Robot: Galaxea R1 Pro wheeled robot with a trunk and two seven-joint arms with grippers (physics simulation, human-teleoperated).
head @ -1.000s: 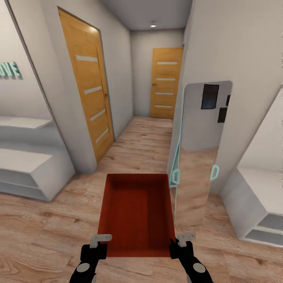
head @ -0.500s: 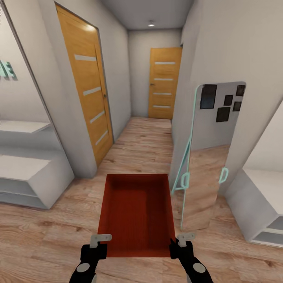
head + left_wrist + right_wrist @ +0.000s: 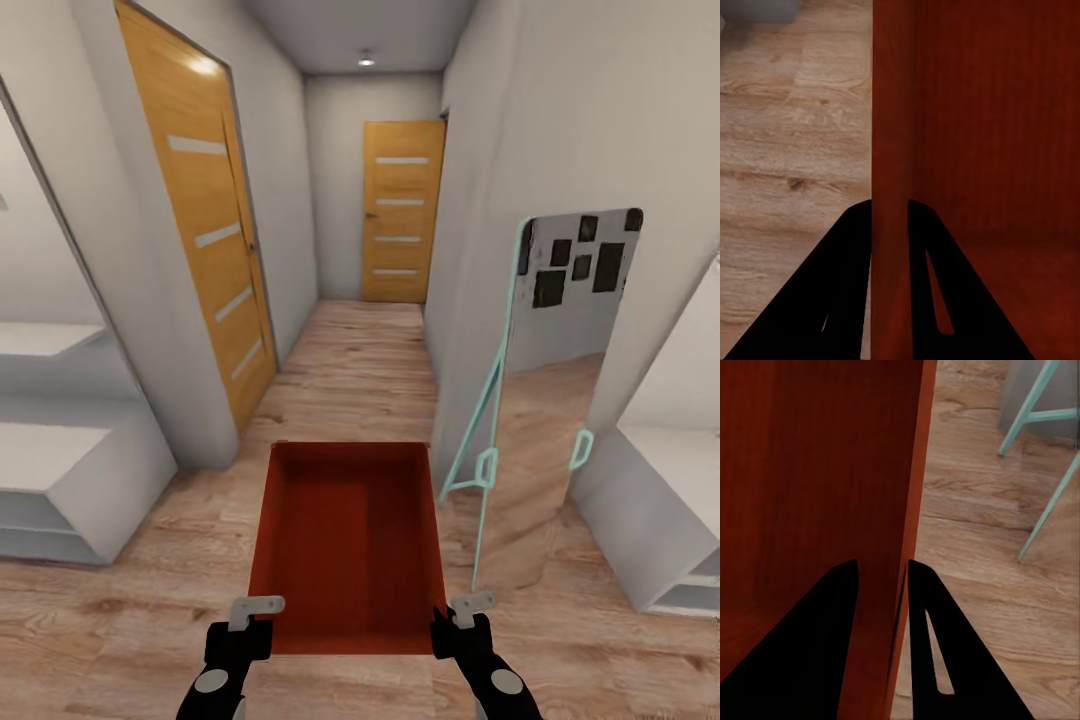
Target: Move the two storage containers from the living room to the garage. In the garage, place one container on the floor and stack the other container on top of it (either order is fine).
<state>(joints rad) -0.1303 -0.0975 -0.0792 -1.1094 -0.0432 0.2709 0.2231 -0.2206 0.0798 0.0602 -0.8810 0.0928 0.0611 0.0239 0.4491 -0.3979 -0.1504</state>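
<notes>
One orange-red storage container (image 3: 345, 545) hangs low in front of me over light wood-plank flooring, open top up and nothing inside it. My left gripper (image 3: 255, 610) is shut on its left wall near the closest corner, and my right gripper (image 3: 465, 608) is shut on its right wall. In the left wrist view the black fingers (image 3: 847, 285) straddle the thin wall of the container (image 3: 990, 135). The right wrist view has the fingers (image 3: 832, 645) pinching the wall of the container (image 3: 817, 472) the same way.
A narrow hallway runs ahead with a wooden door (image 3: 205, 250) on its left wall and another door (image 3: 402, 215) at its end. A teal-framed standing mirror (image 3: 545, 420) leans at the right wall corner. White shelf units stand at left (image 3: 70, 480) and right (image 3: 660, 500).
The whole view has shifted: doors and left shelves slid left, the mirror slid right and shows more. The container and both grippers keep their place in the picture.
</notes>
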